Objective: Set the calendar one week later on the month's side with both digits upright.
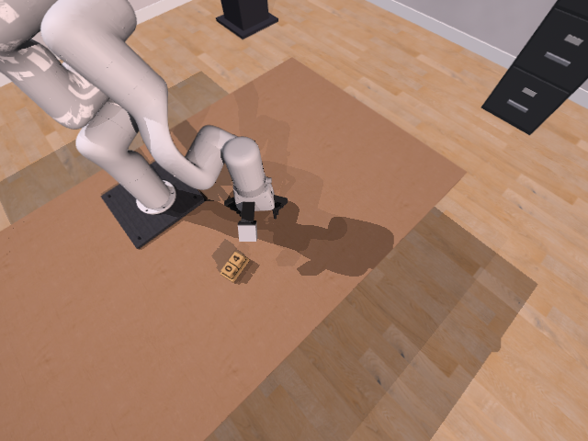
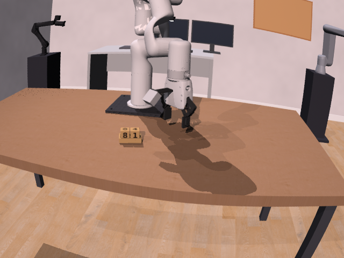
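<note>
The small wooden calendar (image 1: 240, 270) stands on the brown table: a tray (image 2: 130, 140) with two cubes side by side. In the exterior view the left cube (image 2: 124, 134) shows 8 and the right cube (image 2: 135, 134) shows 1 on the near side. From above, the cube tops read 0 and 4. I cannot see the month's name. My gripper (image 2: 176, 119) is open and empty, close above the table, to the right of the calendar and apart from it. It also shows in the top view (image 1: 256, 212).
The arm's black base plate (image 1: 151, 207) is bolted to the table behind the calendar. A black filing cabinet (image 1: 541, 63) stands on the floor off the table. Black pedestals (image 2: 316, 104) stand beside the table.
</note>
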Controlling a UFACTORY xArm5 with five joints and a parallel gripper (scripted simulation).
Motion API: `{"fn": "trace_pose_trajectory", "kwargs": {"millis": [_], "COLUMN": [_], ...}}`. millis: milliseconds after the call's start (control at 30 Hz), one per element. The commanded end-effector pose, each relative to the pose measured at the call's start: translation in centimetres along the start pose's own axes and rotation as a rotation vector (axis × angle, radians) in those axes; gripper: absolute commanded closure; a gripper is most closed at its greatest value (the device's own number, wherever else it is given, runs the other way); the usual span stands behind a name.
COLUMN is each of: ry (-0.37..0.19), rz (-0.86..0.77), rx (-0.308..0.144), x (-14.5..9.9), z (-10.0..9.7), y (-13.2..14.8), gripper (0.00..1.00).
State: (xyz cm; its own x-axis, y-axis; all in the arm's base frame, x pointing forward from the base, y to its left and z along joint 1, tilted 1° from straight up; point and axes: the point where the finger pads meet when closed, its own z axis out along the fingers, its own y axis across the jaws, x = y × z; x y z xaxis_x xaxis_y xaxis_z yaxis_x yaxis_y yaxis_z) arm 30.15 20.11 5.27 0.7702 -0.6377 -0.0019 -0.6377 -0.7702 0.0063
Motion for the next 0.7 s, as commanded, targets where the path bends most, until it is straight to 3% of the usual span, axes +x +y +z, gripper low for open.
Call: {"fn": "trace_pose_trajectory", "kwargs": {"millis": [0,133,667], "ry": [0.001,0.001,0.001], "rz": [0.049,0.075,0.163], "rx": [0.004,0.004,0.005], "x": [0.6,2.2,4.8], "z": [-0.1,-0.1,-0.2], "y": [-0.4,-1.3,-2.6], "gripper": [0.0,0.0,0.0]}}
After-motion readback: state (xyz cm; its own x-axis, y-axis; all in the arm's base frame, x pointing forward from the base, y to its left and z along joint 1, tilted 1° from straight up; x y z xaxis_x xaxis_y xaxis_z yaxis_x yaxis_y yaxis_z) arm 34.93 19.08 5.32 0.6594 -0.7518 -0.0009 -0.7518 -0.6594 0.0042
